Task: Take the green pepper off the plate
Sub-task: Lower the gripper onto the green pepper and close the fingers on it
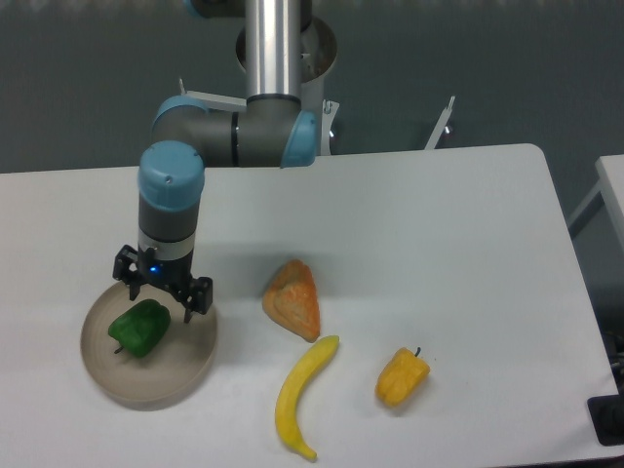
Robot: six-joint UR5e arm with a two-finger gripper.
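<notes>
White table [468,224]: orange wedge [293,299], banana [300,395] just below, yellow-orange pepper [401,377] at right.

Green pepper [139,328] on plate [185,374], gripper [162,292] above; banana [302,395] right.

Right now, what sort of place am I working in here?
Probably a robotics lab test bench, not a kitchen: a bare white table on a plain dark floor, the arm's gripper over a plate with the green pepper, and a banana laid out loose.
</notes>
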